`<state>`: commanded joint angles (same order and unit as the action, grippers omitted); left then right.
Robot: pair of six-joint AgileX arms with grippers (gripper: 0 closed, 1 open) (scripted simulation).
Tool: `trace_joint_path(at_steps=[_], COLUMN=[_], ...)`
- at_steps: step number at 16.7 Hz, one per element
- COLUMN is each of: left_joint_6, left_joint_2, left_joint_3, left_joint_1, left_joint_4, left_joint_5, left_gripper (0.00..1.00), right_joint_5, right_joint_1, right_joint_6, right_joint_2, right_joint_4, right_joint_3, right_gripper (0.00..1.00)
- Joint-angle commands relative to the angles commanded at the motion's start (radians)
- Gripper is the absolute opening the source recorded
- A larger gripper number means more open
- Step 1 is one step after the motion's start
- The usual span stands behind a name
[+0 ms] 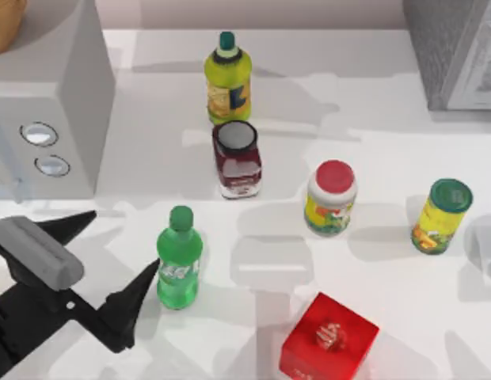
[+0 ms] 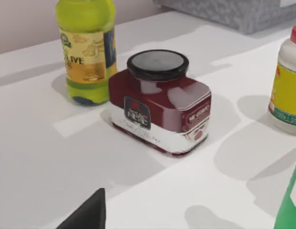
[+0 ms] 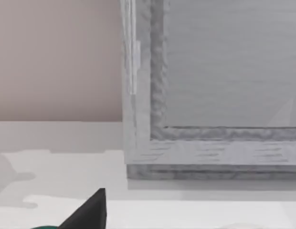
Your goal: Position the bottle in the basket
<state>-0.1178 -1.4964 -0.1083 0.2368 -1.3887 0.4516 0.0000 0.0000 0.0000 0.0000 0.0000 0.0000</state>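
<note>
My left gripper (image 1: 99,253) stands at the table's near-left corner, fingers spread wide and holding nothing. One black, wedge-shaped fingertip (image 1: 138,289) sits just beside the bottle (image 1: 179,261); the other points off toward the grey appliance (image 1: 55,95) at the far left. I judge this wide opening to be an approach stance, set to take in the bottle's body.

The bottle stands upright and free on the white table (image 1: 388,119), left of centre toward the near edge. It is smooth translucent green plastic, round-bodied, with a green screw cap and a green-white label band. Its edge enters the left wrist view (image 2: 289,205).

Behind it stands a squat dark-red jar (image 1: 237,158) with a flat grey lid, glossy and rounded-square. Further back is a yellow-green bottle (image 1: 228,83) with a dark teal cap. None of them touch.

Toward the right stand a red-lidded jar (image 1: 331,198), a red box (image 1: 329,340) at the near edge, and a green-lidded yellow can (image 1: 441,215).

A woven rim at the far-left corner may be the basket (image 1: 4,24); I cannot confirm it.

A dark fingertip (image 3: 88,212) of my right gripper faces a grey textured cabinet (image 3: 210,86); how far its fingers are spread I cannot tell.
</note>
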Motion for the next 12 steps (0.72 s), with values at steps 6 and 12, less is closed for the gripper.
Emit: trace_joint_path(at_steps=[6, 12], left_joint_6=[-0.017, -0.016], left_joint_2=[-0.235, -0.259], left_joint_3=[-0.015, 0.056], left_joint_1=[0.036, 0.049], left_joint_4=[-0.227, -0.227], left_joint_5=[0.081, 0.080], left_gripper=[1.00, 1.00], right_joint_5=[0.000, 0.000], right_joint_1=[0.000, 0.000], right_joint_6=[0.000, 0.000], right_joint_2=[0.000, 0.000], right_joint_4=[0.000, 0.000], right_joint_3=[0.000, 0.000], right_gripper=[1.00, 1.00])
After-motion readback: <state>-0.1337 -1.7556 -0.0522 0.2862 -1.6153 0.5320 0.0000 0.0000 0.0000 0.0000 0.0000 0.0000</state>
